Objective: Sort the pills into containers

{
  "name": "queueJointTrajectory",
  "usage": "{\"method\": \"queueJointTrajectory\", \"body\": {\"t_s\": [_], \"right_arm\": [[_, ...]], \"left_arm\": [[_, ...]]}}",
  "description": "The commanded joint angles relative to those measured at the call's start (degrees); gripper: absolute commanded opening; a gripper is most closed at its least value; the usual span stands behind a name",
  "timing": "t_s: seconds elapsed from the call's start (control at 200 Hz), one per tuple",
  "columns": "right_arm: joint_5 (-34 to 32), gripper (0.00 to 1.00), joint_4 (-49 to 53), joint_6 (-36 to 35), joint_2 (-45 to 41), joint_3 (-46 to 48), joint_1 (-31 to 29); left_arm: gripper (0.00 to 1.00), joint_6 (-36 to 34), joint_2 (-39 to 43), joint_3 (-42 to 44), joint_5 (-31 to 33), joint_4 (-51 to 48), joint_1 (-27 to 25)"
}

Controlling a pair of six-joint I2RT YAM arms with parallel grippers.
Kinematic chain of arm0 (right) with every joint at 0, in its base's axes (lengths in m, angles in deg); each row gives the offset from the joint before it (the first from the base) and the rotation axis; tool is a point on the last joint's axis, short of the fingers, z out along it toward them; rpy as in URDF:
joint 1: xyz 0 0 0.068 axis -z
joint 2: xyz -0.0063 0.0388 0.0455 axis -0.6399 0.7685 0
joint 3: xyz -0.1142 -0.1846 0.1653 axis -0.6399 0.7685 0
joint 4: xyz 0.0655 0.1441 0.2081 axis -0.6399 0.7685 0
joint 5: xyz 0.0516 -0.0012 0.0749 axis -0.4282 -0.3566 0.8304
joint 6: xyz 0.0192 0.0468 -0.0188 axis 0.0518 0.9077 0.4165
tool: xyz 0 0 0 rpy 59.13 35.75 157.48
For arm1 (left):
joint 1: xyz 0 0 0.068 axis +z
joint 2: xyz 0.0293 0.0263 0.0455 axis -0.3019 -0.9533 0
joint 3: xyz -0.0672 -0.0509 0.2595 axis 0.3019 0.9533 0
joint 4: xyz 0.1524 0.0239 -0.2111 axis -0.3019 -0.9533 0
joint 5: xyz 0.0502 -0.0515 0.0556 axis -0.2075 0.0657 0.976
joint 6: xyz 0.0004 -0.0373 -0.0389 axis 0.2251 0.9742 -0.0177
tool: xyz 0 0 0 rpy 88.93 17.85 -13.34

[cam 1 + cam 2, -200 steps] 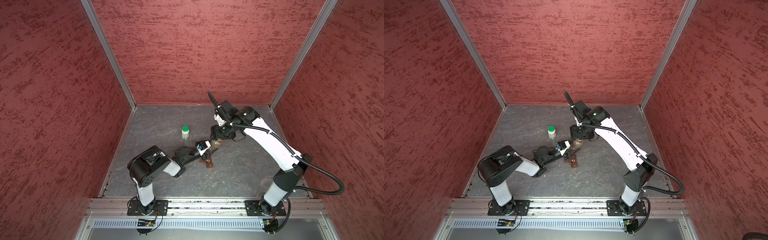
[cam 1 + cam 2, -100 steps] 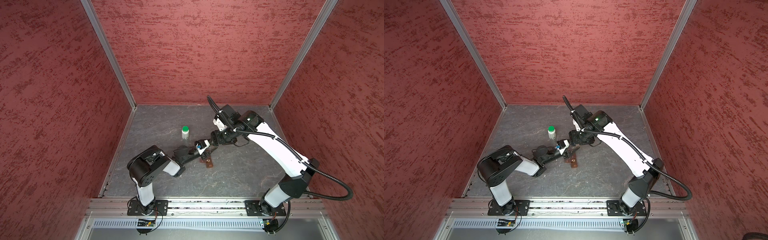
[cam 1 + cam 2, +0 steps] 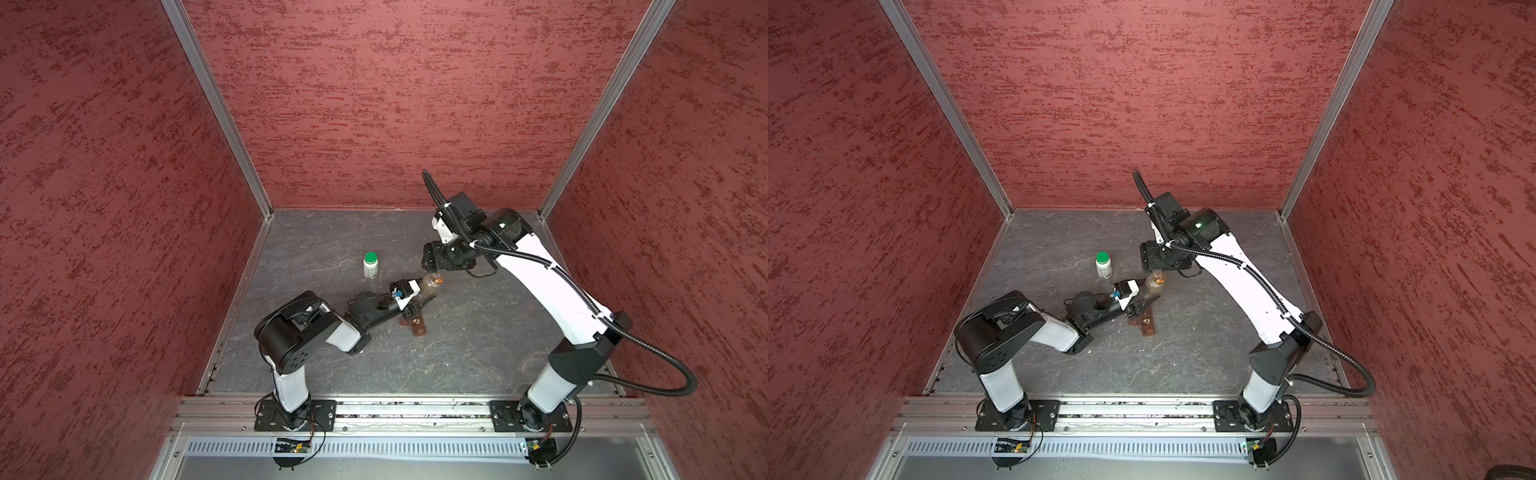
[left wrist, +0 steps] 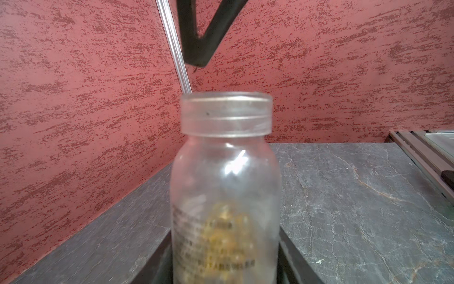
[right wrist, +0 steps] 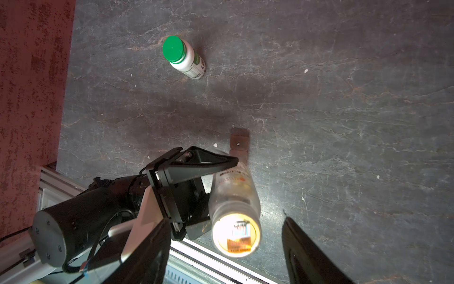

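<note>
My left gripper [image 3: 419,297] [image 3: 1141,300] [image 4: 226,270] is shut on a clear bottle [image 3: 430,284] [image 3: 1153,284] [image 4: 226,177] [image 5: 233,194], held upright above the grey table. Blurred yellowish pills [image 4: 226,228] show inside it. My right gripper [image 3: 432,261] [image 3: 1148,258] [image 5: 226,220] hangs just over the bottle's top end with its jaws open, one finger on each side and neither touching. One dark finger [image 4: 204,37] of it shows in the left wrist view. A white bottle with a green cap [image 3: 370,266] [image 3: 1104,266] [image 5: 183,59] stands upright further left.
A brown strip [image 3: 415,326] [image 3: 1145,325] [image 5: 239,143] lies flat on the table beneath the left gripper. Red walls close in the table on three sides. A metal rail [image 3: 415,409] runs along the front edge.
The right gripper's jaws have widened around the bottle's top and it has risen slightly. The left arm and the bottle have stayed still.
</note>
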Motion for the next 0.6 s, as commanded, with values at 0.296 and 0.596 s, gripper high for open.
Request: {"method": "queueJointTrajectory", "body": {"t_s": [0.296, 0.596], "right_arm": [[5.7, 0.67, -1.7, -0.9, -2.0, 4.4, -0.2], [7.5, 0.63, -2.4, -0.2, -6.7, 10.2, -0.8]], "left_arm": [[0.00, 0.6, 0.1, -0.1, -1.4, 0.3, 0.3], [0.00, 0.6, -0.1, -0.5, -1.8, 0.3, 0.8]]}}
